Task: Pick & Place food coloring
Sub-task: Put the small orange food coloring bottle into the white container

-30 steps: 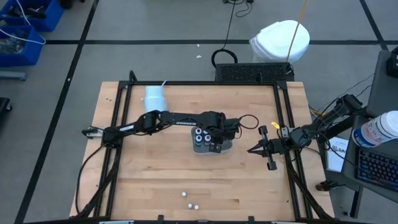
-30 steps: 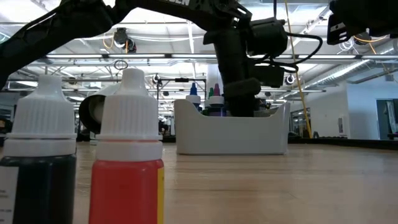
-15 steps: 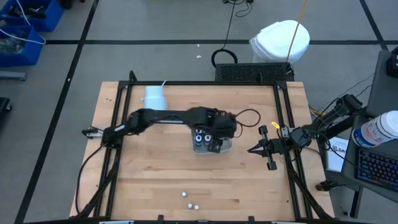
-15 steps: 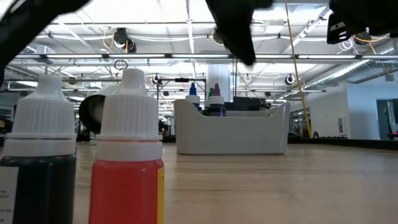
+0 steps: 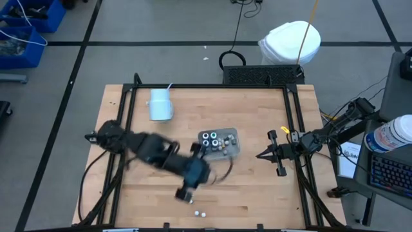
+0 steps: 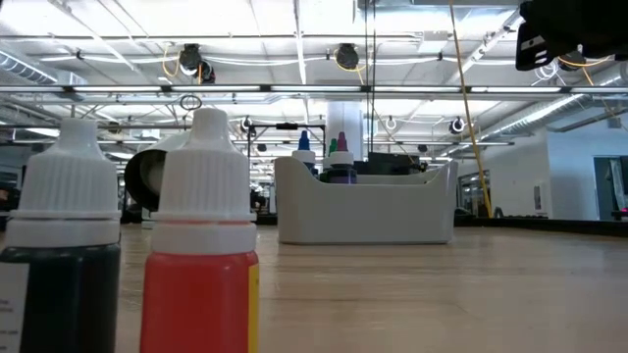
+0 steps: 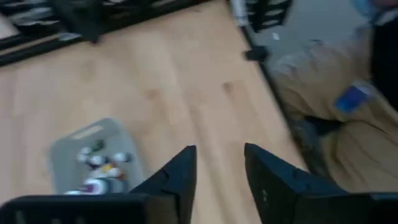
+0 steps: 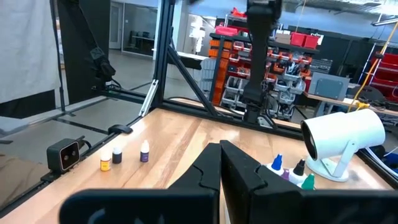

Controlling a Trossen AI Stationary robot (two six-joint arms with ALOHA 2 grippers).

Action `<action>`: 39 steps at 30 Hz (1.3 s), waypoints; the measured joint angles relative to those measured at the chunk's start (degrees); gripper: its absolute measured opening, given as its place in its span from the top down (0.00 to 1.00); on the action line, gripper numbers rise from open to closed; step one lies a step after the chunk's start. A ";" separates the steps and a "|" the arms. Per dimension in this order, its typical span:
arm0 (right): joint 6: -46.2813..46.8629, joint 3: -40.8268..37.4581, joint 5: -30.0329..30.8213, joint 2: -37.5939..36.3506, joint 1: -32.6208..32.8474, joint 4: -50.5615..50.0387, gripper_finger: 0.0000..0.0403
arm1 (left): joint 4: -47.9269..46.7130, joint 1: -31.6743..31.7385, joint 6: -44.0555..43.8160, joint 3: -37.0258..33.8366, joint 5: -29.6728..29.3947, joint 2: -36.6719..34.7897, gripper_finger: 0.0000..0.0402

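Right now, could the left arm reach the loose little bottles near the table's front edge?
Probably yes: the left gripper hangs high above the table.

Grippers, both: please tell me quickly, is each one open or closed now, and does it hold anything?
Left gripper: open, a clear gap between the fingers, holding nothing.
Right gripper: closed, fingers together, holding nothing.

Closed right claw (image 8: 221, 163), three bottles (image 8: 116, 157)
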 joint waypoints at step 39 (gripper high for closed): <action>-1.39 0.02 0.02 0.07 0.00 0.31 1.00 | 67.11 -5.32 -17.21 -103.68 -12.77 -52.30 0.99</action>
